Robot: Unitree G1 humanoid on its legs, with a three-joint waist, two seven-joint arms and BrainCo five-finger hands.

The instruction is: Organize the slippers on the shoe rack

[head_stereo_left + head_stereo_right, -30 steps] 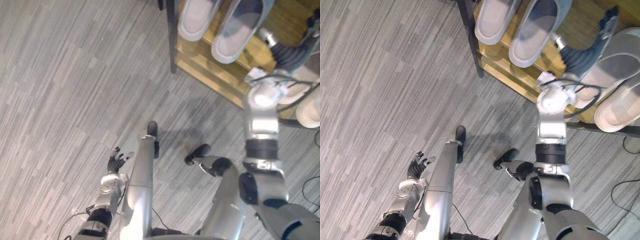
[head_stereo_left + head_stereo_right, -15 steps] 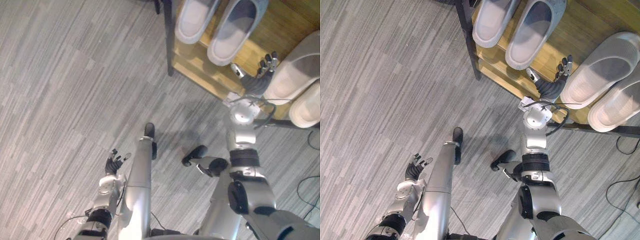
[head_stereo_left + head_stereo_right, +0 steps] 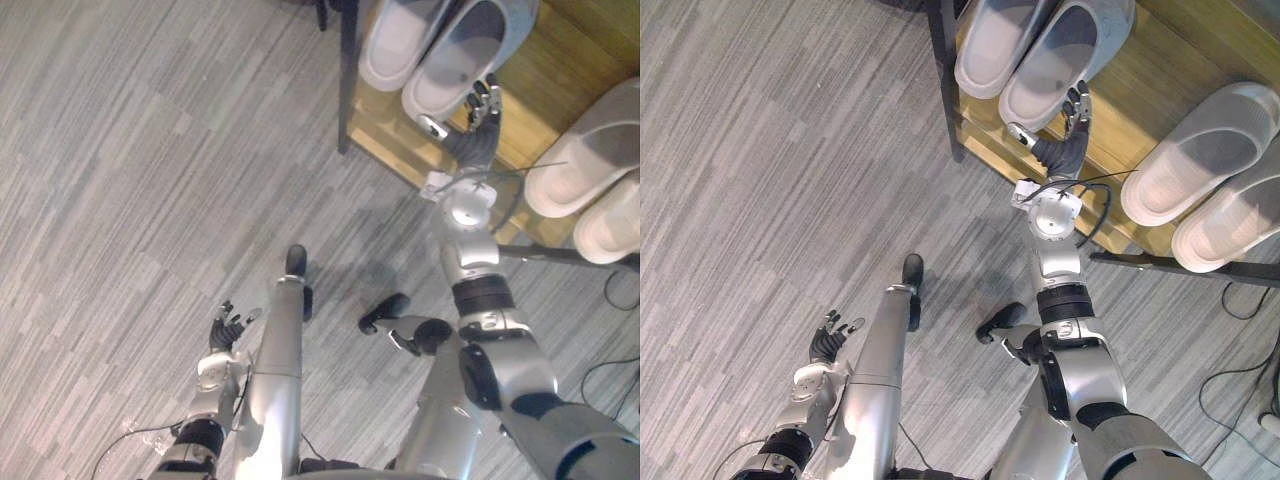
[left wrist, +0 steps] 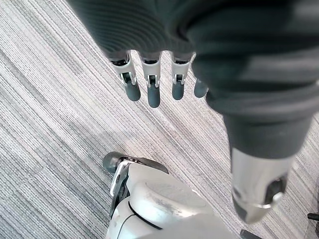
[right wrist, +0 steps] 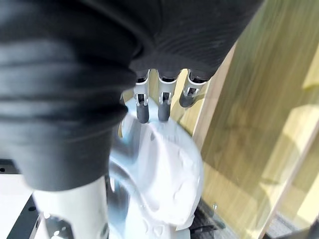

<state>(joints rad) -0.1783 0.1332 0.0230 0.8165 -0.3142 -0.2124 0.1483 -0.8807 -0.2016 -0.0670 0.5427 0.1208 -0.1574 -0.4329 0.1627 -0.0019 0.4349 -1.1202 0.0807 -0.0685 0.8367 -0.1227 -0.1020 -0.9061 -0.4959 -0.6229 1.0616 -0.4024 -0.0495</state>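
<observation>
A wooden shoe rack [image 3: 1143,88] with a black frame stands at the upper right. Two grey slippers lie side by side at its left end, the outer slipper [image 3: 998,42] and the inner slipper [image 3: 1068,52]. Another pair [image 3: 1198,150] rests further right on the shelf. My right hand [image 3: 1064,148] reaches up to the heel end of the inner slipper, fingers straight; the right wrist view has a pale slipper [image 5: 167,184] just past the fingertips [image 5: 143,115]. Whether they touch it I cannot tell. My left hand [image 3: 828,338] hangs low over the floor, open and holding nothing.
The rack's black corner post [image 3: 946,85] stands at the shelf's left edge, with a lower wooden shelf edge [image 3: 990,150] beneath. Grey striped carpet [image 3: 760,180] spreads across the left and middle.
My right hand has swung left along the shelf, from beside the right-hand pair to the heel of the inner slipper of the left pair. The left hand stays low.
</observation>
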